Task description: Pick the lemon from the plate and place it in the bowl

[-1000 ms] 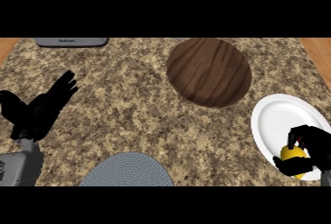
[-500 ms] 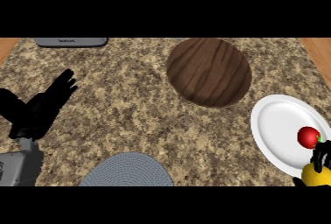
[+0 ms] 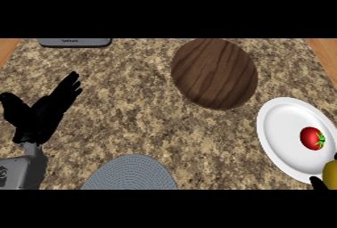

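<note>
We're partway: right robot hand (image 3: 321, 183), barely in view, seems to grasp lemon (image 3: 331, 171) just past plate (image 3: 280, 129) rim; carry to bowl (image 3: 215, 73) & release remain; left robot hand (image 3: 43, 111) rests open.

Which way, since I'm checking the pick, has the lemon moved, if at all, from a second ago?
Yes. The lemon has shifted toward the view's lower right, from over the plate to its lower-right rim, beside the right hand.
</note>
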Controlling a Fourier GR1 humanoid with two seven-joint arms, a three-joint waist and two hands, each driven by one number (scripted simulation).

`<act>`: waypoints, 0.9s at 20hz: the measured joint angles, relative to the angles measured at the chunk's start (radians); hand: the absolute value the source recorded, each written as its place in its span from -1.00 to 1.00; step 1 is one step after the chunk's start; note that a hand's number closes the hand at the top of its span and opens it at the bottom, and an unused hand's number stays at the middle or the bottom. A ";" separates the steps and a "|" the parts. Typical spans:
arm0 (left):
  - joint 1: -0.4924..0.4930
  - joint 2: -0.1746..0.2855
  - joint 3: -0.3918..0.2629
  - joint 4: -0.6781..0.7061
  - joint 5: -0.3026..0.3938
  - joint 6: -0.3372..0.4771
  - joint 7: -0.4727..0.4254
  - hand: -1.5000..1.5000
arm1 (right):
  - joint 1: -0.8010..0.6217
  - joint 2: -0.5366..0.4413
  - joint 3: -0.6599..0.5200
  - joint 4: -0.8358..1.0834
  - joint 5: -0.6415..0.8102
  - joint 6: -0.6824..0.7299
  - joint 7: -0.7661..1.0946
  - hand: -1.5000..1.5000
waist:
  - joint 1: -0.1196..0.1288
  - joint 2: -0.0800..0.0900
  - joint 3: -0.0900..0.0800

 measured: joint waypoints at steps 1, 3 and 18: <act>-0.005 0.000 0.001 0.011 -0.001 -0.002 -0.004 0.00 | -0.034 0.004 0.009 -0.001 -0.002 0.014 0.014 1.00 | 0.000 0.000 0.000; -0.007 -0.011 -0.008 0.006 -0.010 0.007 -0.006 0.00 | -0.114 0.014 0.015 -0.002 -0.007 0.053 0.040 1.00 | 0.001 0.000 -0.001; -0.023 -0.001 0.007 0.021 -0.003 -0.009 -0.002 0.00 | -0.739 0.271 0.053 0.222 -0.009 0.048 0.220 1.00 | 0.012 0.000 0.000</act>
